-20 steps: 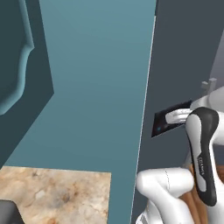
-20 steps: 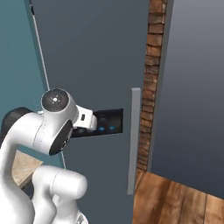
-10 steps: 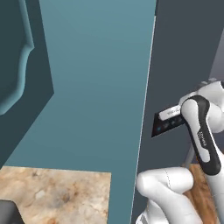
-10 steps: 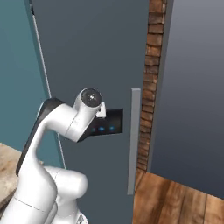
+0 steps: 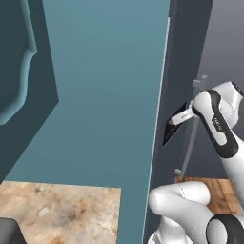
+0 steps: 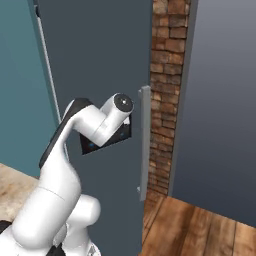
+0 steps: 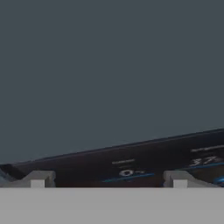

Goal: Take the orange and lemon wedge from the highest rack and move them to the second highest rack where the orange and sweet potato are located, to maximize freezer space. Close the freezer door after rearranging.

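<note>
Here, gripper (image 7: 106,180) fingers spread apart, facing smooth matte grey freezer door (image 6: 95,60), glossy black display panel (image 7: 144,164).

Glowing digits on the freezer door's dark display panel (image 7: 131,164).
A "0" and a "37" can be read on it; the small print above them is too blurred.

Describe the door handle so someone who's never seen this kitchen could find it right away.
Start at the tall dark grey freezer door beside the brick wall. Along that door's edge nearest the bricks runs the handle, a slim upright grey bar. It's paler than the door and stands just beside the black display panel.
</note>
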